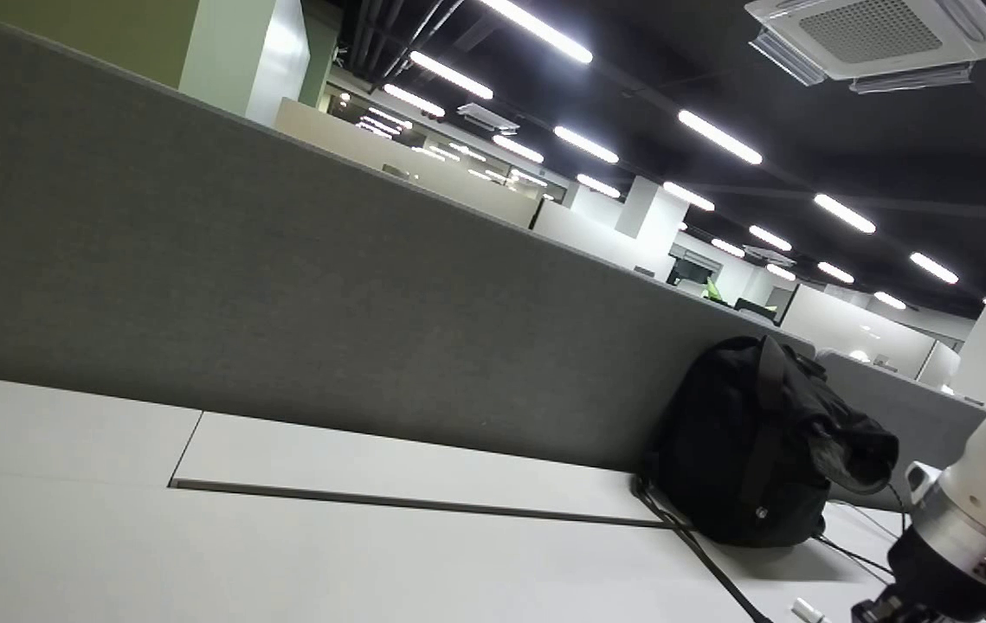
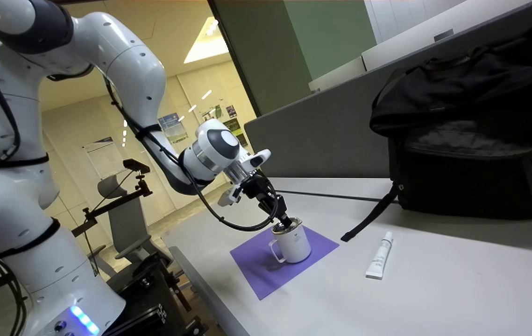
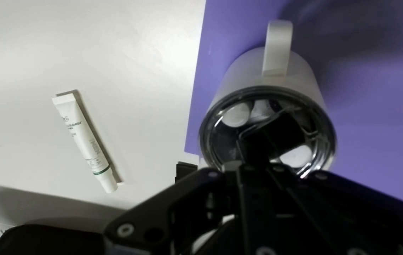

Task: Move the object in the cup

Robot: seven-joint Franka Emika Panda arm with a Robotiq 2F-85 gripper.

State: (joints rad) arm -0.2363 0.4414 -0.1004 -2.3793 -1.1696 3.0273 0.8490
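Note:
A white cup with a handle (image 2: 295, 245) stands upright on a purple mat (image 2: 258, 268). The wrist view looks down on the cup (image 3: 298, 72) and its shiny rim. Inside it are several white round-ended things, one of them a white object (image 3: 236, 115). My gripper (image 3: 272, 138) points down with its fingertips inside the cup; an exterior view also shows the gripper (image 2: 285, 223) entering the cup mouth at a tilt. The fingers stand close together, but the tips merge into one dark shape. Whether anything is between them is hidden.
A white tube (image 2: 380, 256) lies on the white table beside the mat; the wrist view shows the tube (image 3: 84, 141) too. A black backpack (image 2: 471, 140) leans by the grey partition (image 1: 328, 260), and its strap (image 2: 371, 218) trails towards the mat. The table edge (image 2: 205, 289) is near.

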